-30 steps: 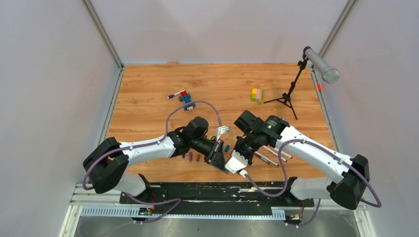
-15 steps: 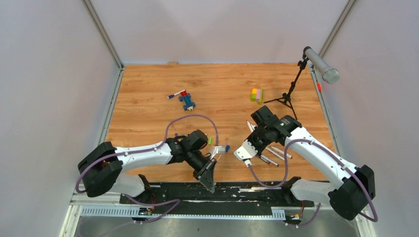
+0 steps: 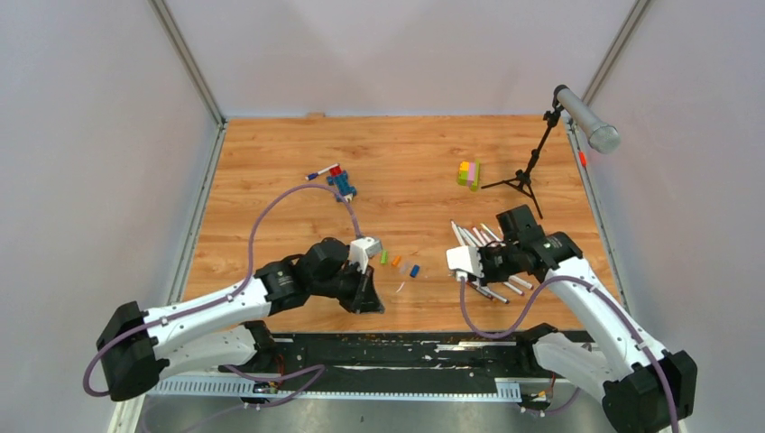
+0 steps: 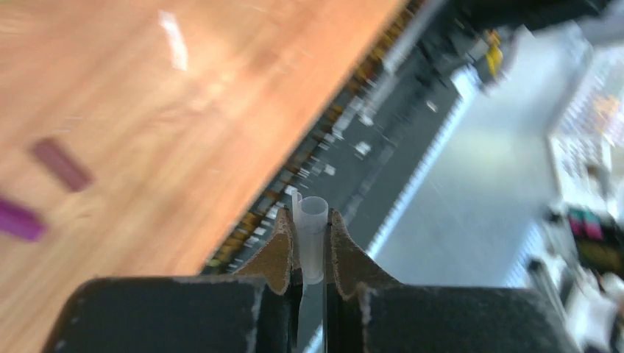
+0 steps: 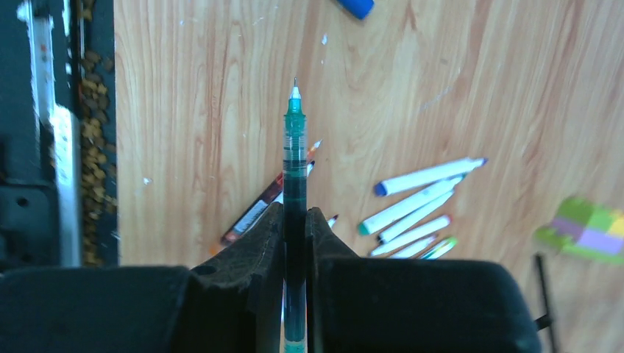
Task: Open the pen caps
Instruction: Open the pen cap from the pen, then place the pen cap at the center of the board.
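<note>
While the left gripper point(image 4: 310, 234) is pressing its pads onto a clear cap point(image 4: 313, 215), that cap is standing upright between them, its open mouth poking out just past the fingertips. Off to this gripper's left, a maroon cap point(image 4: 61, 163) and a purple cap point(image 4: 18, 219) are lying flat on the table point(image 4: 147, 88), both blurred. The right gripper point(image 5: 295, 220) is pinching a green pen point(image 5: 294, 140) by its barrel. The pen is pointing straight out ahead of the fingers, its fine tip uncovered and hanging above the wood. Ahead of that tip and a little to its right, a blue cap point(image 5: 355, 6) is lying at the edge of the wrist view. To the right of the fingers, a fan of white pens point(image 5: 416, 202) is resting on the wood, and a darker pen point(image 5: 254, 213) is lying just left of them, partly under the fingers. Farther right, a block stack point(image 5: 585, 224) is showing at the frame's edge. In the top view the two grippers are sitting well apart, with a green cap point(image 3: 382, 257) and an orange cap point(image 3: 395, 261) lying between them, nearer the left one. Far ahead of the left gripper, a capped pen point(image 3: 320, 172) is lying beside a brick figure point(image 3: 342, 184).
</note>
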Motion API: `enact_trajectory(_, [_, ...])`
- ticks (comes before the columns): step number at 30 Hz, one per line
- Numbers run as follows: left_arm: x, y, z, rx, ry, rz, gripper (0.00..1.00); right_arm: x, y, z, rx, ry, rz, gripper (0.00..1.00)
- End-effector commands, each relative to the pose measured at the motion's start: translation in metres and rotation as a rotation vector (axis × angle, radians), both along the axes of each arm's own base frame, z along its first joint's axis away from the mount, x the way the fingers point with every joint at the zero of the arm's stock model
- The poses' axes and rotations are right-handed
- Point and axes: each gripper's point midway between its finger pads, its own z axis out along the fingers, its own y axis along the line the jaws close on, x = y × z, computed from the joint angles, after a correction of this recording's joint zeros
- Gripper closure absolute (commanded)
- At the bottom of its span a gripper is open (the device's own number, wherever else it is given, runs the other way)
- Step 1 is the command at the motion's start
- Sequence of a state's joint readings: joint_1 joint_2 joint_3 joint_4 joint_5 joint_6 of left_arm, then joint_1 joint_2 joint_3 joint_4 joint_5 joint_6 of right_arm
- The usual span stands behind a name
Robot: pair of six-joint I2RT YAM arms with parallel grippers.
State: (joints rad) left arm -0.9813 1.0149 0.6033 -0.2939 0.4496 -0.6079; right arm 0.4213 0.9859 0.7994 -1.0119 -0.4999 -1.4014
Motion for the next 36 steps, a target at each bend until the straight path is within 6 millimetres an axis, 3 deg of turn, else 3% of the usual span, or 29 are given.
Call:
enact_trajectory(1, [0.071,0.024,-0.015,0.094,-0.194,0.413,1.00,-0.001,0.004,0.016,0.225,0.157,-0.284,1.00])
enact_trajectory(4, [0.087,0.037,-0.024,0.193,-0.208,0.533,1.00,0.014,-0.008,0.025,0.311,0.159,-0.441,1.00])
enact_trajectory(8, [0.098,0.038,-0.029,0.281,-0.228,0.590,0.97,0.023,-0.019,0.030,0.351,0.159,-0.536,1.00])
enact_trajectory(20, [0.101,0.008,-0.056,0.425,-0.204,0.569,0.90,0.020,-0.018,0.021,0.348,0.217,-0.536,1.00])
enact_trajectory(36, [0.096,0.005,-0.091,0.541,-0.166,0.528,0.78,0.018,-0.018,0.019,0.341,0.231,-0.531,1.00])
